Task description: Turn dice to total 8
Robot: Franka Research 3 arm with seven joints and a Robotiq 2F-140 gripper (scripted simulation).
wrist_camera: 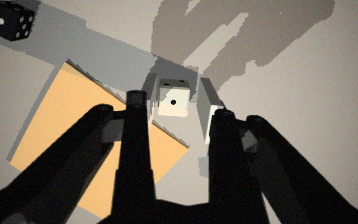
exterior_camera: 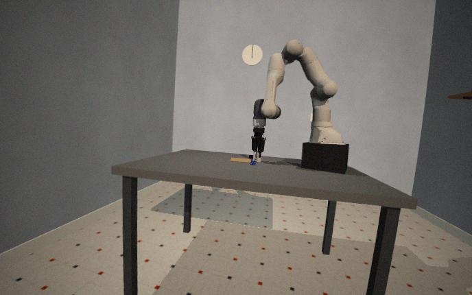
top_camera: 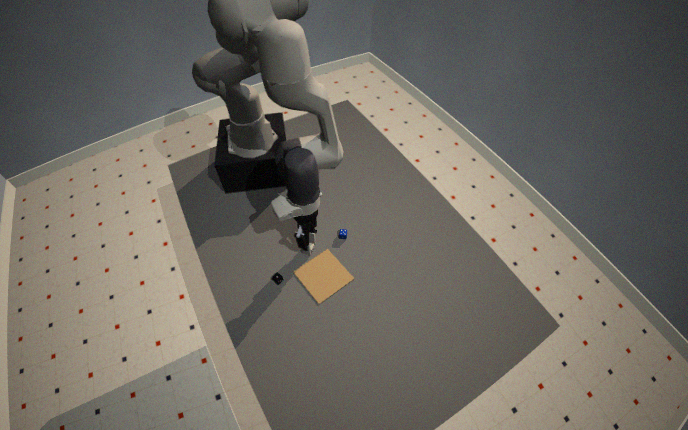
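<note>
Gripper: we have it (top_camera: pixel 307 246) (exterior_camera: pixel 256 160) (wrist_camera: pixel 179 104) pointing down, fingers partly spread, pinching nothing.
White die: it sits in the gap between the pads (wrist_camera: pixel 205 107) in the wrist view, its image closer to one pad than the other. We see one pip on the face (wrist_camera: pixel 173 100) toward the camera. It is off the mat.
Mat: it (top_camera: pixel 323 276) (exterior_camera: pixel 238 160) (wrist_camera: pixel 50 115) lies flat just beside the gripper, with no die on it.
Black die: it (top_camera: pixel 277 278) (exterior_camera: pixel 250 156) (wrist_camera: pixel 17 22) rests off the mat, near a corner; we cannot settle its top number.
Blue die: it (top_camera: pixel 342 233) (exterior_camera: pixel 253 162) rests off the mat on another side; its pips are too small for us to count.
Desk: it (top_camera: pixel 405 278) (exterior_camera: pixel 243 177) (wrist_camera: pixel 310 125) carries everything.
Risk at the pads: if we close off-centre, the nearer pad may push the white die first and twist or tip it.
Risk at the mat: if we come in low, a finger or the carried die could catch its edge and shift or lift it.
Risk in the sum: a die released tilted or too high may roll to another number, or end overhanging the edge.
</note>
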